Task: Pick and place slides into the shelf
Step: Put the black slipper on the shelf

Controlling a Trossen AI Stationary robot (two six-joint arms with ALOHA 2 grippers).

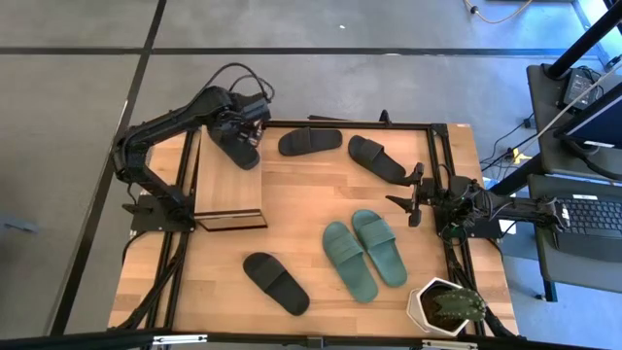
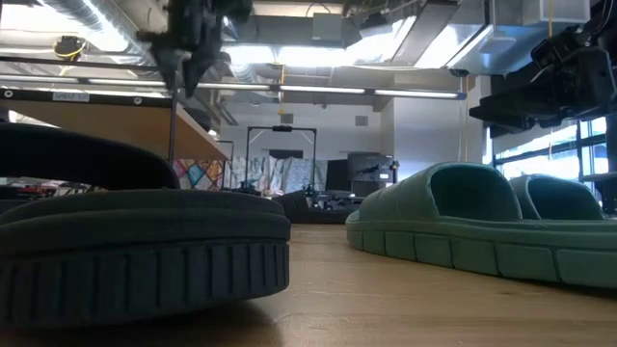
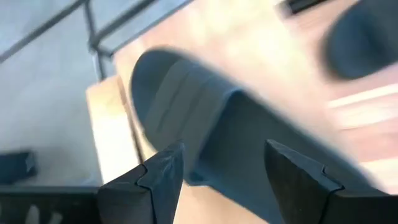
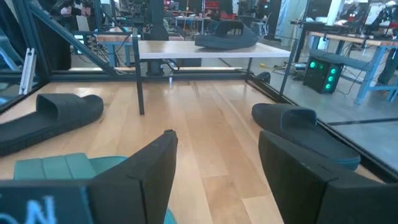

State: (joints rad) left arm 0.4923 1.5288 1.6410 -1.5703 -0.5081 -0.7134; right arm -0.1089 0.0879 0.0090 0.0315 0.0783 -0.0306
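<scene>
One black slide (image 1: pixel 236 148) lies sole-down on the far end of the shelf's wooden top board (image 1: pixel 231 190); the right wrist view shows this slide (image 4: pixel 227 34) there too. My left gripper (image 1: pixel 245 129) hovers over it, open; the slide (image 3: pixel 205 118) shows beyond the spread fingers. Two black slides (image 1: pixel 310 141) (image 1: pixel 377 157) lie near the table's far edge. Another black slide (image 1: pixel 275 282) lies near the front. The teal pair (image 1: pixel 364 253) lies side by side. My right gripper (image 1: pixel 416 199) waits open at the table's right side.
A potted plant in a white pot (image 1: pixel 445 306) stands at the near right corner. A black frame rail (image 1: pixel 437 165) runs along the table's right side. Bare tabletop (image 1: pixel 301 204) lies between the shelf and the teal pair. Desks with a keyboard stand beyond the right edge.
</scene>
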